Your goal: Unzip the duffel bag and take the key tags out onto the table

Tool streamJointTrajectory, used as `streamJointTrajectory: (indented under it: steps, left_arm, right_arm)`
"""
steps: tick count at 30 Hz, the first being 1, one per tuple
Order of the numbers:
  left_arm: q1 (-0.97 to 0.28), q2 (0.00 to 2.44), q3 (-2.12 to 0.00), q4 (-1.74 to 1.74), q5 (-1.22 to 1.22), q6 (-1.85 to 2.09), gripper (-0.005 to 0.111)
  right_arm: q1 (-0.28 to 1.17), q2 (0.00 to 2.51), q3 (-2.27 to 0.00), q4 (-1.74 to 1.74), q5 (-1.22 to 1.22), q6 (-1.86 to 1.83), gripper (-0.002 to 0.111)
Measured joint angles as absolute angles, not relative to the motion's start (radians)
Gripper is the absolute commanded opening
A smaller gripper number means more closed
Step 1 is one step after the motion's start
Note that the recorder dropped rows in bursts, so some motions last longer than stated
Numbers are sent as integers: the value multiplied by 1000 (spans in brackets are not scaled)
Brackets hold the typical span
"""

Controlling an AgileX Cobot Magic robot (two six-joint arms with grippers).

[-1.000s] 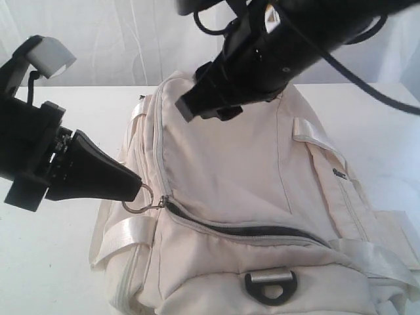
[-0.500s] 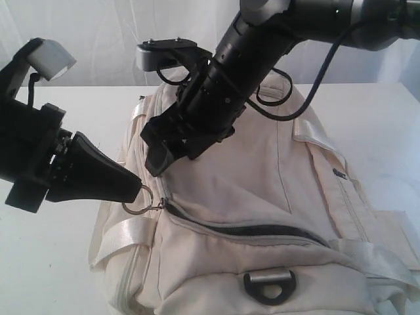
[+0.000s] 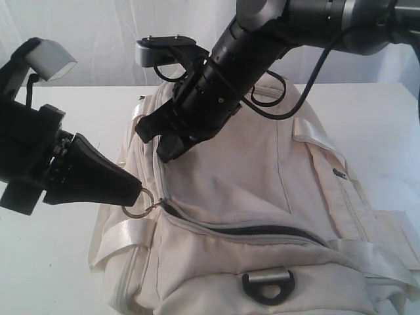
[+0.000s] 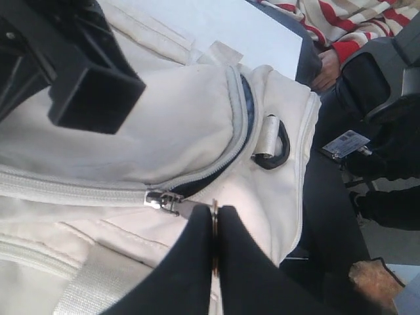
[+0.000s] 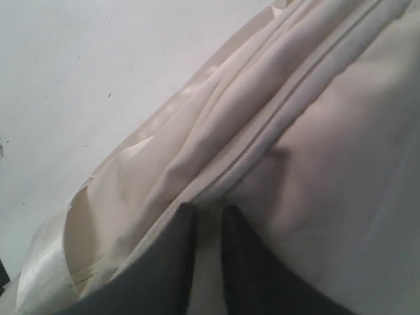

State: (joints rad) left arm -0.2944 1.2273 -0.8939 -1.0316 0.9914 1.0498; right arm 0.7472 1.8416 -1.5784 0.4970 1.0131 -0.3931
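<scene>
Left wrist view: left gripper [image 4: 213, 216] clamped tight on the metal ring [image 4: 214, 205] of the zipper slider [image 4: 161, 200], so a pull can run the zip along. Right gripper [image 5: 209, 211] nearly closed, holding nothing yet, moving over the duffel bag [image 3: 256, 164] beside the zip line, likely to brace the fabric against that pull. Zip opening [image 3: 262, 231] only part open, a dark slit. Key tags not visible, presumably inside. Bag sits on the table [image 3: 39, 262].

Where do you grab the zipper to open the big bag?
Pinch the metal ring on the zipper pull, coming at the duffel bag from the exterior view's left. The ring sticks out past the cloth, thin, flat; the left gripper is shut on it.
</scene>
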Motion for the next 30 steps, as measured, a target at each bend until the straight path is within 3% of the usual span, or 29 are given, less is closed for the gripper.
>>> streamJointTrajectory:
  steps: [2,4,10,13,16,22,30]
  left_arm:
    - [-294,1227,-894,-1036,991,1052,0]
    - [-294,1227,-894,-1038,991,1052,0]
    - [-294,1227,-894,-1038,993,1054,0]
    - [-294,1227,-894,-1040,993,1054,0]
    - [-294,1227,-894,-1042,993,1054,0]
    - [-293,1227,-894,-1043,993,1054,0]
    - [-293,1227,-875,-1053,1000,1056,0]
  right_arm:
    - [747,1840,-1581,497,1037,-391,64]
    - [747,1836,-1582,500,1053,-390,74]
    - [750,1832,-1582,550,1080,-390,69]
    - [758,1846,-1582,552,1084,-390,64]
    - [768,1870,-1582,552,1091,-390,52]
    - [778,1891,-1582,552,1090,-380,2]
    - [780,1891,-1582,561,1056,-358,0]
